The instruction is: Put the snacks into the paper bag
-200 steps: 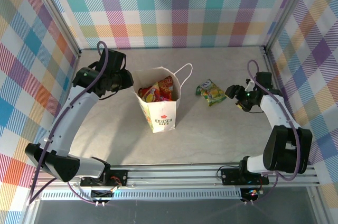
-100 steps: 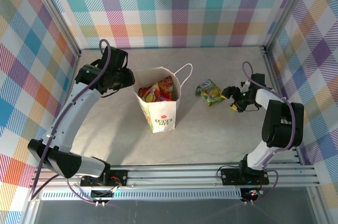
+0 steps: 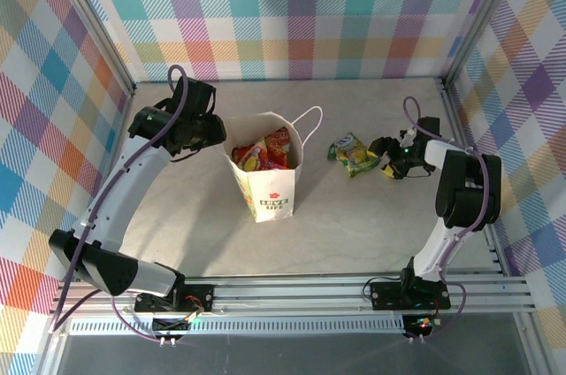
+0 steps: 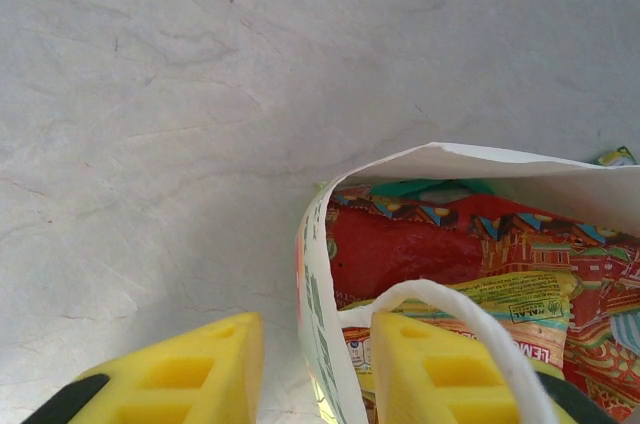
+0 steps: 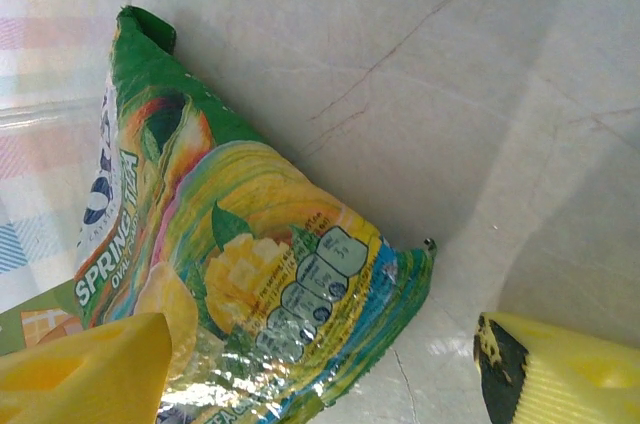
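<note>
The left gripper [image 4: 315, 349] is seen part-open, its yellow foam fingers [image 4: 180, 374] set astride the left wall of the white printed paper bag [image 4: 450, 156]. One finger is outside, over the pale marbled table [image 4: 150, 94]. The other is inside the mouth, under a thin white cord handle [image 4: 470, 309]. A gap is left between the outer finger and the paper, so no firm pinch can be made out.

The right gripper [image 5: 320, 384] is held wide open around a corner of the crinkly green-yellow foil packet [image 5: 260, 244]. One yellow finger overlaps the packet's glossy face, and the other is kept apart from it above the bare surface.

By the left wrist camera, a large red foil packet [image 4: 400, 249] is shown packed inside the bag among other bright wrappers. From the top camera, the bag is shown upright a little left of the table's middle. The green-yellow packet is shown lying flat between the bag and the table's right edge.
</note>
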`<state>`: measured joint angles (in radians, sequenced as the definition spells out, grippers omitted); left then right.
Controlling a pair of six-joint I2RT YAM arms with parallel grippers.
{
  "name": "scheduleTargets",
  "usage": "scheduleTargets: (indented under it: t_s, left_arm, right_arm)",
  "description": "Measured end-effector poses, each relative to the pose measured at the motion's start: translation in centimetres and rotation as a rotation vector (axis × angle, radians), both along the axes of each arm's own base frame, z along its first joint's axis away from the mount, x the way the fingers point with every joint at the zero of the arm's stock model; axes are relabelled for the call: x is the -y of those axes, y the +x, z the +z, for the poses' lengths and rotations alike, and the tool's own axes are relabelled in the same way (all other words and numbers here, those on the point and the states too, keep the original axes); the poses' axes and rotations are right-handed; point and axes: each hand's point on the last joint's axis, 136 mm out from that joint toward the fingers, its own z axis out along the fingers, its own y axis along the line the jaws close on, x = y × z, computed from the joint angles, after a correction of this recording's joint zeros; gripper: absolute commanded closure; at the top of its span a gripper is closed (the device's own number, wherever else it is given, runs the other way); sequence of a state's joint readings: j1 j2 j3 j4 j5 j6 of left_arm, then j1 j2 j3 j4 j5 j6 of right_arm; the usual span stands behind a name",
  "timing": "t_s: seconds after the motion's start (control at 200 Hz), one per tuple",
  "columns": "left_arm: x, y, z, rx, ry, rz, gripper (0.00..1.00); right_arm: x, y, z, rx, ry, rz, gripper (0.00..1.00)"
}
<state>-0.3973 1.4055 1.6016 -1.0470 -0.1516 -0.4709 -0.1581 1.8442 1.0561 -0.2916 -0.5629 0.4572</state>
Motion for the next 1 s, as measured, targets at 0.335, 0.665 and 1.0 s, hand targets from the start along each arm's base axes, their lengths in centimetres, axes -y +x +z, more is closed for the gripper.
scheduleTargets:
  t_s: [0.335,0.665,1.0]
  left_arm:
    - [-0.2,0.0,0.0,0.002,0.002,0.011,0.66]
    - [-0.2,0.1,0.0,0.003,0.005,0.014,0.65]
    - [-0.3,0.1,-0.1,0.001,0.008,0.02,0.64]
  right_arm:
    - [-0.8,0.9,0.6,0.025,0.023,0.017,0.21]
    - [-1.1,1.5,-0.1,-0.001,0.033,0.002,0.21]
    - [-3.4,1.5,-0.2,-0.011,-0.003,0.042,0.3]
